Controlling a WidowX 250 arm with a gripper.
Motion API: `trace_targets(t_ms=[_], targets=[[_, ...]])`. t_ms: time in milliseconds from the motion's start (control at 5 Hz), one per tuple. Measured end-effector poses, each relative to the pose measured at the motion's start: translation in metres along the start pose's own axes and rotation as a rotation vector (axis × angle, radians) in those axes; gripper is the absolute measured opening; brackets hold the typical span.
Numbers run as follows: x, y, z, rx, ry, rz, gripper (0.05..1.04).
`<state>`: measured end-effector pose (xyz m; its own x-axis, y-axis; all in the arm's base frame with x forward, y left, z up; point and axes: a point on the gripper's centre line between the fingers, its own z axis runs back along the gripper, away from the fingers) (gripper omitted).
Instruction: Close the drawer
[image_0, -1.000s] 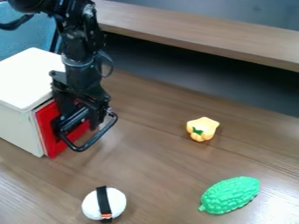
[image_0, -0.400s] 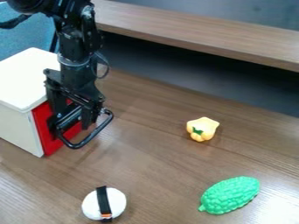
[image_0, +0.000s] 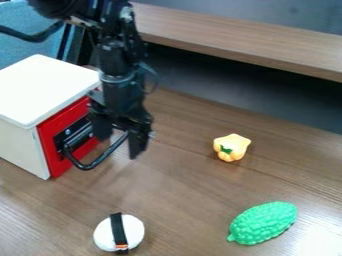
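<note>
Gripper (image_0: 120, 146) hangs fingers-down over the table (image_0: 180, 200), left of the view's centre. State: open, the two fingers standing apart, nothing gripped. The arm (image_0: 121, 65) rises from it to the top edge of the view.

Drawer (image_0: 65, 118): red front, immediately left of the gripper in the view. It sits in the white box (image_0: 47, 90), its front flush with the box's near edges; reads as closed. Black handle (image_0: 93, 165) juts from the front toward the gripper, looping below and left of the fingers; its far end overlaps the gripper in the view. Contact between handle and fingers: cannot tell. The box top lies left of and above the fingertips in the view.

Other items, positions taken from the gripper:
- Yellow pepper (image_0: 231, 148), green mark on its side: to the right, well apart, on the table.
- Green fruit (image_0: 264, 223), bumpy surface: lower right, farther off than the pepper, lying on its side.
- White ball (image_0: 103, 235) with a black band (image_0: 117, 230) around it: below the gripper in the view, apart from it, on the table.
- Wooden ledge (image_0: 234, 42): above and to the right, running to the right edge of the view, dark recess beneath.
</note>
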<state>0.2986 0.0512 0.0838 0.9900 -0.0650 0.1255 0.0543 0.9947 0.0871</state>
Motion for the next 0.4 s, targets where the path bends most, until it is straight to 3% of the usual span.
trace_targets(t_ms=[200,400], targets=[[0.004,-0.031,0.012,-0.087,-0.012,-0.068,0.998],[0.016,-0.056,0.032,-0.133,-0.019,-0.13,0.998]])
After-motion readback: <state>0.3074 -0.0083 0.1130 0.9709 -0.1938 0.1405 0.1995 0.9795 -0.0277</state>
